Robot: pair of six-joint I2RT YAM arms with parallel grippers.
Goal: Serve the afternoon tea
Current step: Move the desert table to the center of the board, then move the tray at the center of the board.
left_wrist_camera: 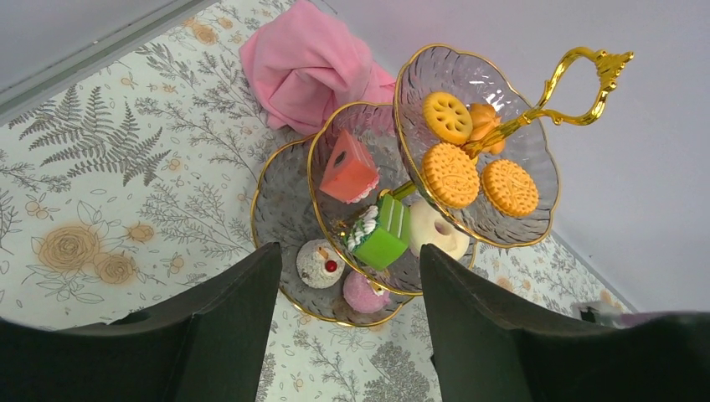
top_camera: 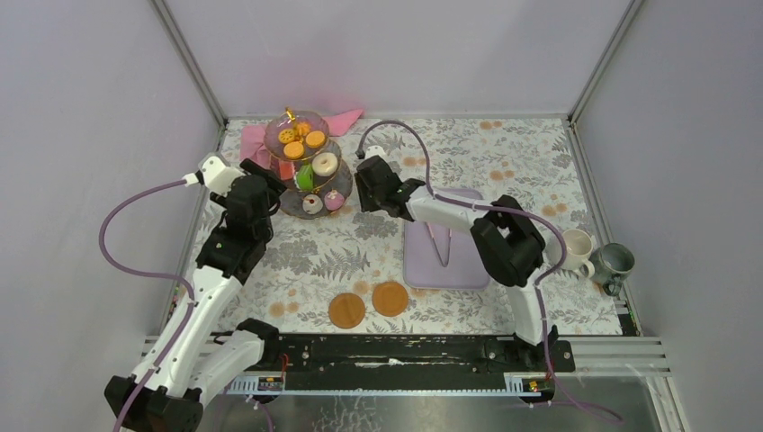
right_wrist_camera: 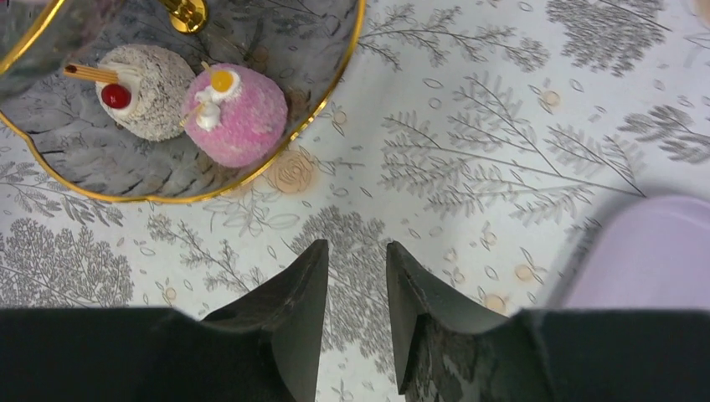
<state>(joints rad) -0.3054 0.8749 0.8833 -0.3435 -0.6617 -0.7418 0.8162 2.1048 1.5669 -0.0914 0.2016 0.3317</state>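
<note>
Sighted three-tier stand (left_wrist_camera: 502, 109) upright between the two grippers, with orange biscuits (left_wrist_camera: 450, 174) on the top tier, doughnut (left_wrist_camera: 435, 230) half tucked under that tier and pink cloth (left_wrist_camera: 310, 63) partly hidden behind; from the right wrist, cut off to the lowest tier with two cupcakes (right_wrist_camera: 234, 113). Found left gripper (left_wrist_camera: 347, 255) just left of stand, fingers wide apart and empty; right gripper (right_wrist_camera: 356, 247) just right of stand, fingers narrowly parted, gripping nothing. Spotted cream mug (top_camera: 577, 249) and grey-green mug (top_camera: 616, 263) side by side, well to stand's right, too small for detail.

No readable txt, labels, brands or nos. on anything in the 3 views.
</note>
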